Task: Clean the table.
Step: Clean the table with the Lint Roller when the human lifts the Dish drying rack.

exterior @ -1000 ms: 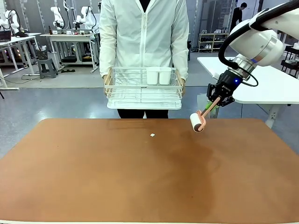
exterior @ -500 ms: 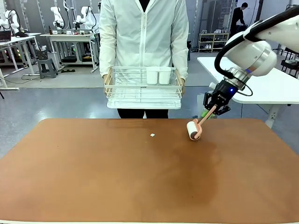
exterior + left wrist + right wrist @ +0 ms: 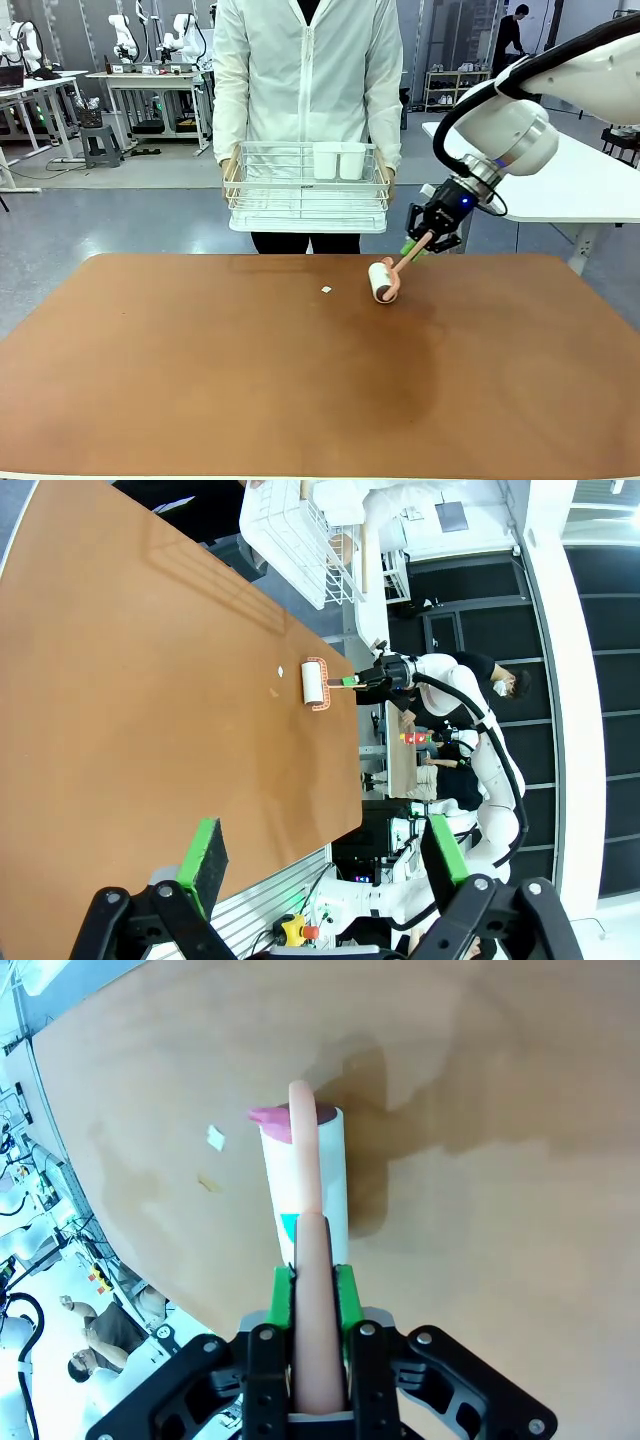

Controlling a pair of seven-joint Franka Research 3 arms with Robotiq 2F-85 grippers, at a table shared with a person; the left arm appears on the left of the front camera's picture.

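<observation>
The reddish-brown table (image 3: 300, 380) carries a small white scrap (image 3: 327, 290) near its far middle. My right gripper (image 3: 432, 232) is shut on the pink handle of a white lint roller (image 3: 383, 281), whose head is down at the tabletop just right of the scrap. In the right wrist view the handle runs between the green pads (image 3: 283, 1295) to the roller (image 3: 305, 1180), with the scrap (image 3: 215, 1138) to the left of it. My left gripper (image 3: 328, 855) hangs open high over the table (image 3: 150, 680) and looks across at the roller (image 3: 313, 683).
A person stands at the far edge holding a white wire basket (image 3: 307, 195) with two white cups (image 3: 340, 160). A smaller white table (image 3: 585, 185) stands off to the right, behind my right arm.
My right arm has swung left and lower, carrying the lint roller down to the tabletop and nearer the white scrap. The person and the basket have stayed put.
</observation>
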